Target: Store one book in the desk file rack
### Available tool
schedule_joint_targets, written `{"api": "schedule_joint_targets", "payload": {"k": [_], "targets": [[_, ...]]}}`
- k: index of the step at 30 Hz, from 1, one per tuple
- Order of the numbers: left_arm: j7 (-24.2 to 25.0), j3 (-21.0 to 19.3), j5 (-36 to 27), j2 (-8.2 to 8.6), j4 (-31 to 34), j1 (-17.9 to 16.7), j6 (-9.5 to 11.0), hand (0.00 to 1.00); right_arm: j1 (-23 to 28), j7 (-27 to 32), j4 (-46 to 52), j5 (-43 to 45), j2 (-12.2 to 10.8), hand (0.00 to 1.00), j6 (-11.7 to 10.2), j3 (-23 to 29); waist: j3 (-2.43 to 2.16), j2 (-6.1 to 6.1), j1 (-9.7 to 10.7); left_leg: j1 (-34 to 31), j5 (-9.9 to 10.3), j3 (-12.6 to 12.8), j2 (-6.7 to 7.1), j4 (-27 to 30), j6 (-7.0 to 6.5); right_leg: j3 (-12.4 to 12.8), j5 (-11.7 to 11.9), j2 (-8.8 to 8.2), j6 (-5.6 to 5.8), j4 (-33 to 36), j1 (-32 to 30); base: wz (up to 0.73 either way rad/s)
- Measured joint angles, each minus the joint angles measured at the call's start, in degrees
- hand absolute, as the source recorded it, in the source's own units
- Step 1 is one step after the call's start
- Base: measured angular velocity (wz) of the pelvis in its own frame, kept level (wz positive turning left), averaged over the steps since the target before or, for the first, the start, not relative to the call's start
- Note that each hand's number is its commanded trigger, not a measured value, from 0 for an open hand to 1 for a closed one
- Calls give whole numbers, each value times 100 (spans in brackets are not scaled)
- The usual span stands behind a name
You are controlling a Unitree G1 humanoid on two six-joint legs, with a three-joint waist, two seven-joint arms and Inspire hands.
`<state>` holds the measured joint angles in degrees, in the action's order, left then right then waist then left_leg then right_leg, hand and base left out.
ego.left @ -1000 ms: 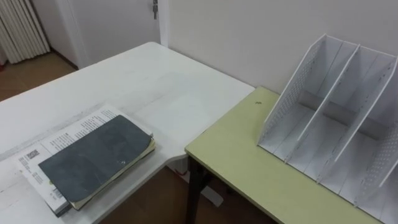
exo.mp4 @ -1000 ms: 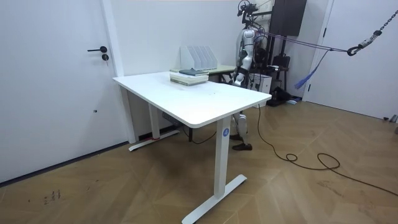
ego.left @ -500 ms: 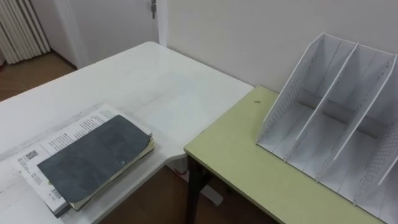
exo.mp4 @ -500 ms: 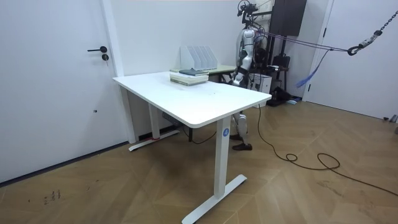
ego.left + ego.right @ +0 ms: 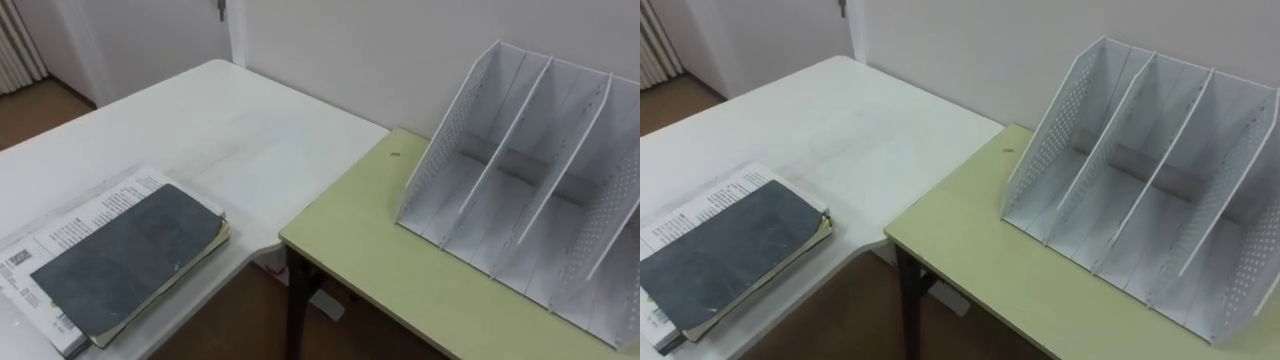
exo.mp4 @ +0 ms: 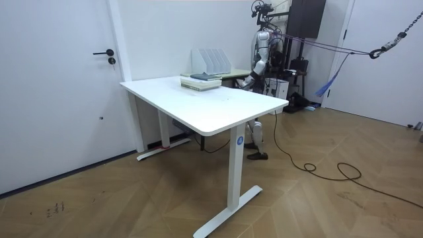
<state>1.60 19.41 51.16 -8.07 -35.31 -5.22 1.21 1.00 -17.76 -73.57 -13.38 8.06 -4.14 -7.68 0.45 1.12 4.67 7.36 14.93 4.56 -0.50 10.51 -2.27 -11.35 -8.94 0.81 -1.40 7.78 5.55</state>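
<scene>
At the left I am seeing the dark grey book (image 5: 120,255) lying flat on top of a white printed book (image 5: 75,222) near the edge of the white table (image 5: 220,130), well apart from the rack. Moving right, the yellow-green desk (image 5: 370,250) is butting against that table and is carrying the white file rack (image 5: 520,180), which is standing upright by the wall. In the room view the robot is standing beside the desk, and I cannot tell the state of its hands (image 6: 248,80).
</scene>
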Motion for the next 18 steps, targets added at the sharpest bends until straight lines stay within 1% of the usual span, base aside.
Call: {"api": "schedule_joint_targets", "payload": {"k": [2,5,7,12,16,18], "targets": [[-59,116,87,7,117,59,19,0,-14,-23,-13,-5,1,0,0,-16,1,-1,5,0,0,-5,-2,0,0,2,0,4,0,0,1,0],[-139,127,248,7,397,71,51,0,-36,-98,-58,-9,3,0,-3,-5,5,-5,23,-3,0,-13,-4,0,0,6,0,11,0,-6,1,0],[-247,155,251,-34,644,68,55,0,-43,-102,-68,-18,6,0,-2,-9,6,-8,25,-5,0,-12,0,0,0,7,0,10,0,-5,-1,0],[-794,158,366,-193,1336,39,85,0,-39,-97,-57,-18,2,0,3,-24,-5,16,17,-10,-1,-17,-1,8,0,-9,-1,7,0,-4,4,0],[-1065,121,477,-251,1692,13,98,0,-37,-58,-55,-15,1,0,2,-73,-20,35,-24,-4,-1,-21,-3,24,0,-27,-1,6,-1,-4,20,1],[-1284,112,587,-289,1932,4,181,0,-41,-34,-61,4,1,0,0,-71,-23,32,-25,-18,-1,-26,-4,32,0,-59,-1,5,-1,-5,19,6]]}}
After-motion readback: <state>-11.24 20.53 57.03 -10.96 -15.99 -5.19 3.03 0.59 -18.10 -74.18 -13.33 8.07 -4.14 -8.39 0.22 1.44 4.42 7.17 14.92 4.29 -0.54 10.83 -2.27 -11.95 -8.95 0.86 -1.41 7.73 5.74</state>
